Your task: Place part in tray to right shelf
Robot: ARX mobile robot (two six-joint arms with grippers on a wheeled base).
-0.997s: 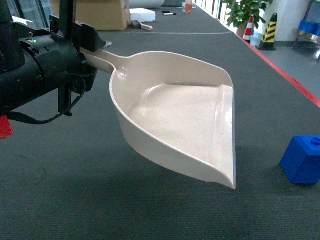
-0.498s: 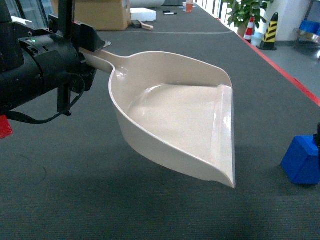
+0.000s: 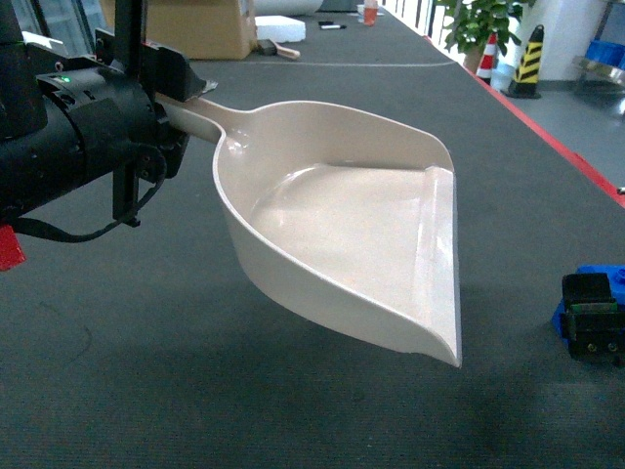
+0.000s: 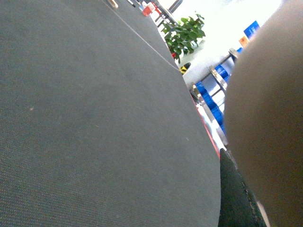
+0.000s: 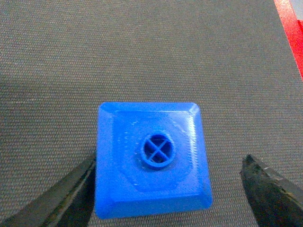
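Note:
The beige tray (image 3: pixel 352 230) hangs above the dark table, tilted, with its flat lip to the right. My left gripper (image 3: pixel 190 98) is shut on the end of its handle. In the left wrist view the tray's underside (image 4: pixel 270 118) fills the right edge beside one dark finger (image 4: pixel 234 198). The blue part (image 5: pixel 151 161) rests on the mat, stud up. My right gripper (image 5: pixel 168 161) is open and straddles it: the left finger (image 5: pixel 61 198) is at its side, the right finger (image 5: pixel 272 191) stands apart. In the head view the right gripper (image 3: pixel 594 327) covers most of the part (image 3: pixel 560 318). The right shelf is partly in view.
A red line (image 3: pixel 557 147) runs along the table's right edge. A cardboard box (image 3: pixel 200 24) and small items lie at the far end. Beyond the edge are a plant (image 3: pixel 479 24), a striped cone (image 3: pixel 527 59) and steel racking with blue crates (image 4: pixel 213 85).
My right gripper has come in from the right edge of the head view and lowered over the part, hiding most of it. The tray and left arm have held still.

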